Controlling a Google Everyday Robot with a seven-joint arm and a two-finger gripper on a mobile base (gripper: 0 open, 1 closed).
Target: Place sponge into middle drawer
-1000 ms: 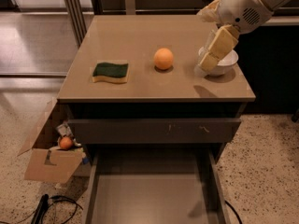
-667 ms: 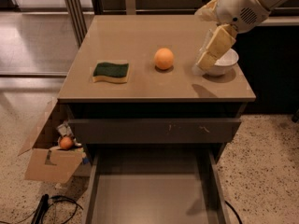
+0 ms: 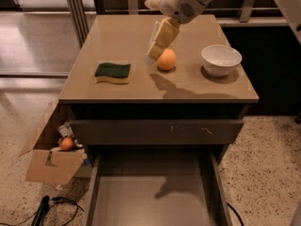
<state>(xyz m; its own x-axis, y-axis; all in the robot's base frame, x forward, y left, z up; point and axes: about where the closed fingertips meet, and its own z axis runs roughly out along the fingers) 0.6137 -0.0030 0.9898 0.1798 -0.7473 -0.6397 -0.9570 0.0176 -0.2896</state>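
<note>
The sponge (image 3: 113,72), dark green on a pale yellow base, lies flat on the left part of the cabinet top (image 3: 188,86). The gripper (image 3: 154,53) hangs from the arm above the top's middle, pointing down and left, just left of the orange (image 3: 167,60) and about a hand's width right of the sponge. It holds nothing that I can see. The middle drawer (image 3: 155,192) is pulled open below, and its smooth floor is bare.
A white bowl (image 3: 221,59) stands at the right of the top. The upper drawer (image 3: 155,132), with pale scratch marks on its front, is closed. A cardboard box (image 3: 51,161) with a second orange fruit (image 3: 67,143) sits on the floor at the left.
The gripper has moved left from in front of the white bowl to beside the orange, closer to the sponge. The bowl now shows fully. Sponge, orange and drawer have not moved.
</note>
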